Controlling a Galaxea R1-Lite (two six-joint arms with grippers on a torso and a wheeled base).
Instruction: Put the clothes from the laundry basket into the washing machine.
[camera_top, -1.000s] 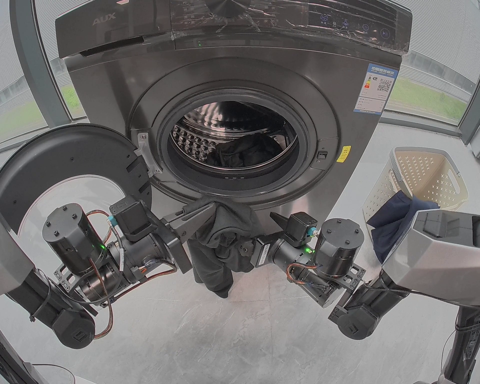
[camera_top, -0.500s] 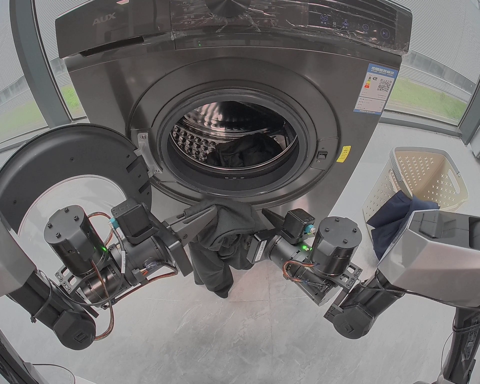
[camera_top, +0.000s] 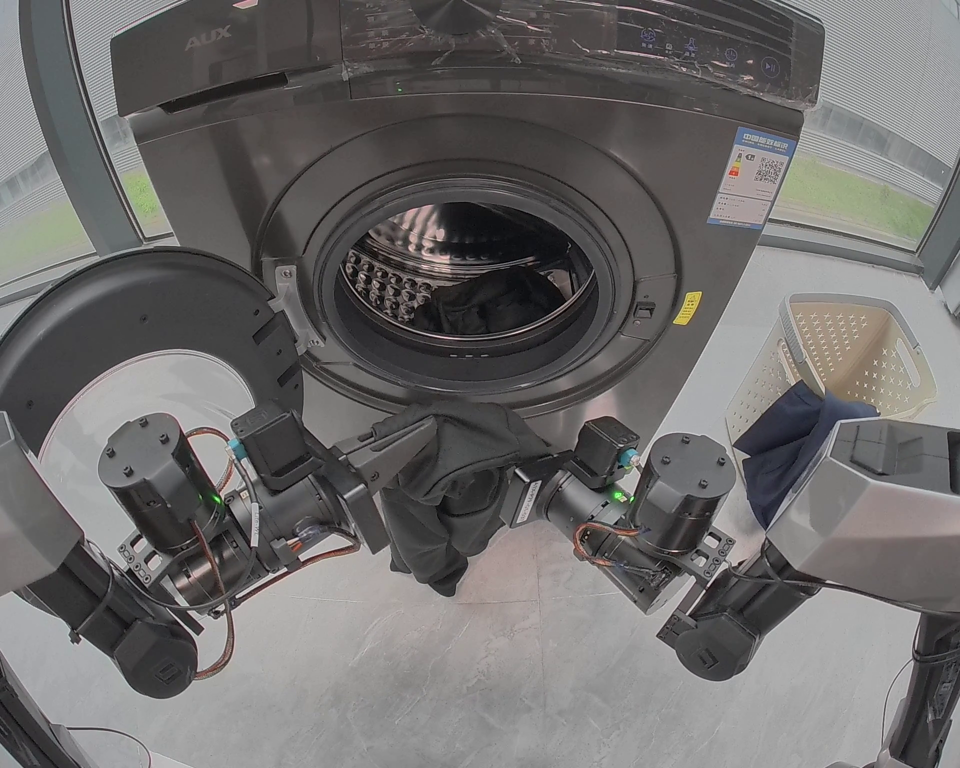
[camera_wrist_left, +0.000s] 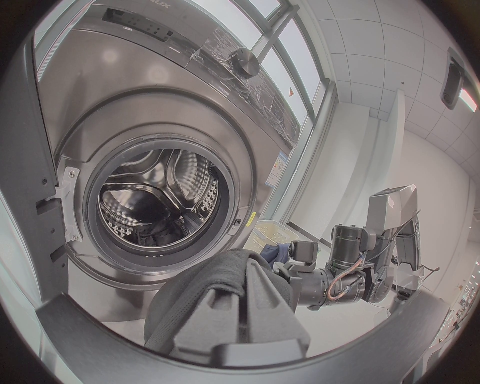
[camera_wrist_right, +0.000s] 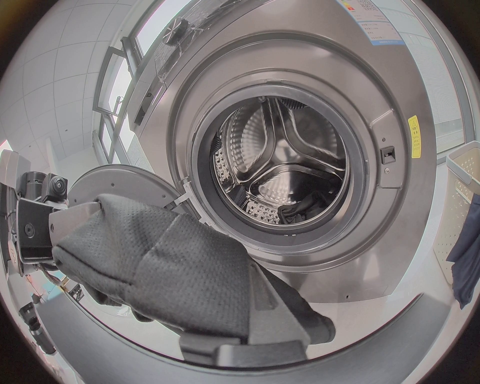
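at the left of the head view the round dark washer door (camera_top: 130, 320) stands swung open, its glass facing the floor side. just right of it, low in the frame's middle, the left gripper (camera_top: 425, 428) has its fingers pressed together on one upper corner of the dark grey knit garment (camera_top: 450, 490). the garment's top edge runs across the frame from that claw to the right gripper (camera_wrist_right: 255, 280), whose fingers are mostly wrapped in the fabric and appear clamped on it. from this edge the bulk hangs straight down, long axis vertical, lower end pointing at the pale grey floor (camera_top: 480, 670) and not touching it. the cloth hangs in front of the grey front-loading washing machine (camera_top: 480, 140), just below the rim of its round opening, outside the steel drum (camera_top: 440, 250). a black piece of clothing (camera_top: 490, 300) lies in the drum's bottom. at the right of the frame a cream perforated plastic laundry basket (camera_top: 860, 340) stands on the floor beside the machine, a navy cloth (camera_top: 785, 440) draped over its near rim.
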